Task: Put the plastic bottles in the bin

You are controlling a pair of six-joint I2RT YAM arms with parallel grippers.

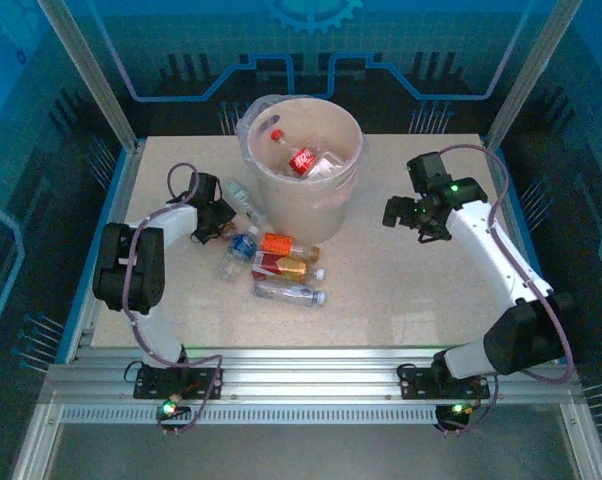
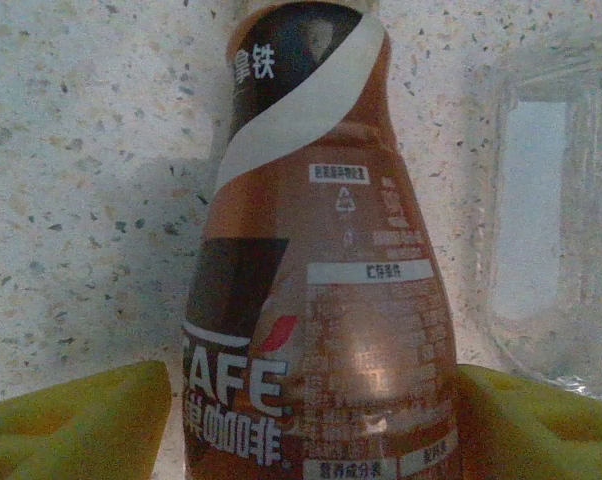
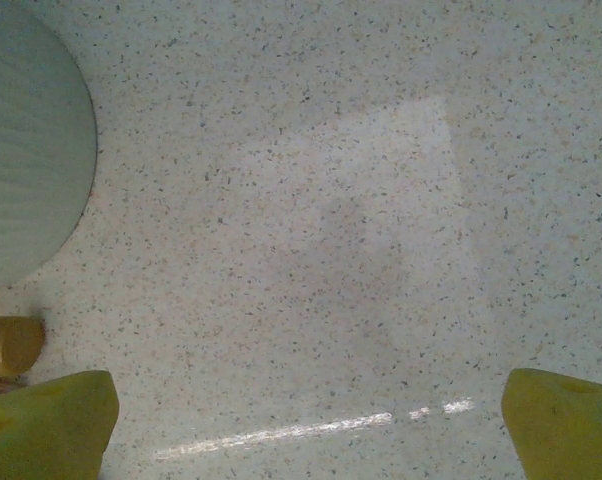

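Left fingers (image 1: pixel 223 227) part open, straddling a coffee bottle (image 2: pixel 321 300) on the desk (image 1: pixel 411 300) left of the bin (image 1: pixel 311 200); no firm clamp visible. Right fingers (image 1: pixel 394 212) wide open, holding nothing, toward the right edge. Bin at far edge, some bottles (image 1: pixel 303 160) inside; others (image 1: pixel 286 270) lie mid-desk.

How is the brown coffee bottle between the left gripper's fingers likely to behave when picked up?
The coffee bottle lies on its rounded side, so it may roll if nudged. Its glossy label looks smooth, so the fingers could slip. Probably stiff: no dents show.
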